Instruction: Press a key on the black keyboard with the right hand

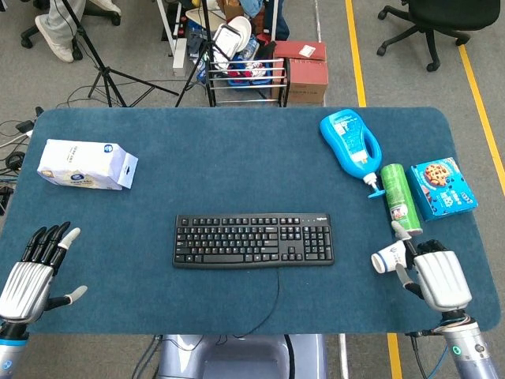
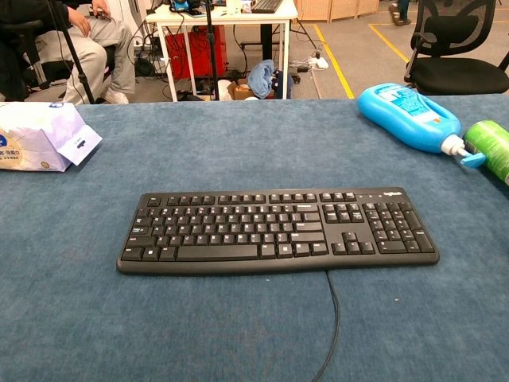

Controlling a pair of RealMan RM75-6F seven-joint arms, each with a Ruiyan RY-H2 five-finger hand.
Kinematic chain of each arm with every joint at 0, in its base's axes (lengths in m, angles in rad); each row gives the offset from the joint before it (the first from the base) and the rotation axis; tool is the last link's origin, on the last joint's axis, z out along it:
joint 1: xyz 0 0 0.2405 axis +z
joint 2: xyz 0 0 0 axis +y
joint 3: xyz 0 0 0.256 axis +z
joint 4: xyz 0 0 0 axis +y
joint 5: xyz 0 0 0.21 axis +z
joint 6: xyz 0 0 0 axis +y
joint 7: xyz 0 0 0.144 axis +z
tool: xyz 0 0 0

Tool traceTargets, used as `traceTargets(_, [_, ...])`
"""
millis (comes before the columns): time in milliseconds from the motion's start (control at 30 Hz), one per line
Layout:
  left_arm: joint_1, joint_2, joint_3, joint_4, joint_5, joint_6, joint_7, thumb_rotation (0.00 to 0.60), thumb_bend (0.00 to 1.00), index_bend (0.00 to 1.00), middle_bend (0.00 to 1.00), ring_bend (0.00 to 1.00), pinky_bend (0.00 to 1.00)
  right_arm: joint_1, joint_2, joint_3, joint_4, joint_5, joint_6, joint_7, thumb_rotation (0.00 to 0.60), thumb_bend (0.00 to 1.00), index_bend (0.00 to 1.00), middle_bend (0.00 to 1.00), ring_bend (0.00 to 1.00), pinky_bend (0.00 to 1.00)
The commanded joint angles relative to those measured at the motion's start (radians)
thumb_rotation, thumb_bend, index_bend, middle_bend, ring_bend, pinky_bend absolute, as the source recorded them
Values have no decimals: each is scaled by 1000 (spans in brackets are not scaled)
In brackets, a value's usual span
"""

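- Reaching has begun, by my reading: the right hand (image 1: 436, 278) is moving left from the near right corner of the blue table (image 1: 237, 158), well apart from the black keyboard (image 1: 253, 240), and no key is touched yet.
- From the head view the right hand's back faces up and its fingers seem curled in at the front, just beside a small paper cup (image 1: 390, 257) lying on its side; whether a fingertip touches the cup I cannot tell, and nothing shows it holding anything.
- The left hand (image 1: 31, 272) lies at the near left corner, fingers stretched out and apart, thumb off to the side, holding nothing.
- The keyboard lies flat at the middle of the table, nearer the robot's edge than the far one. Its long axis runs left to right across the table, parallel to the near edge; the number pad end points toward the right hand, the space bar row faces the robot, and its cable (image 1: 274, 304) trails off the near edge.
- The next move calls for the right hand to lift, travel leftward past the cup without knocking it, and come down over the number pad end, the nearest keys, with one finger extended so only a single key goes down.
- Nearby on the right lie a green spray can (image 1: 400, 200), a blue bottle (image 1: 350, 142) and a cookie box (image 1: 444, 185), all beyond the hand's likely path.
- The chest view shows the keyboard but neither hand.
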Motion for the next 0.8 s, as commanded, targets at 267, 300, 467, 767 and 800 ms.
traceTargets(267, [0, 1, 1, 1, 7, 3, -3, 600, 0, 0, 0, 0, 0, 68, -24, -65, -90, -2, -194, -157, 600, 672, 149, 767, 691, 485])
traceTargets(300, [0, 1, 1, 1, 8, 3, -4, 600, 0, 0, 0, 0, 0, 71, -32, -70, -96, 1, -207, -176, 600, 672, 149, 767, 691, 484])
traceTargets(467, [0, 1, 2, 1, 10, 2, -4, 600, 0, 0, 0, 0, 0, 87, -81, -85, -120, 6, -254, -249, 600, 672, 149, 767, 691, 485])
traceTargets(767, [0, 3, 4, -1, 16, 2, -7, 600, 0, 0, 0, 0, 0, 119, -165, -80, -149, 52, -320, -341, 600, 672, 149, 767, 691, 484])
traceTargets(800, [0, 3, 5, -1, 16, 2, -8, 600, 0, 0, 0, 0, 0, 122, -174, -79, -151, 59, -324, -351, 600, 672, 149, 767, 691, 484])
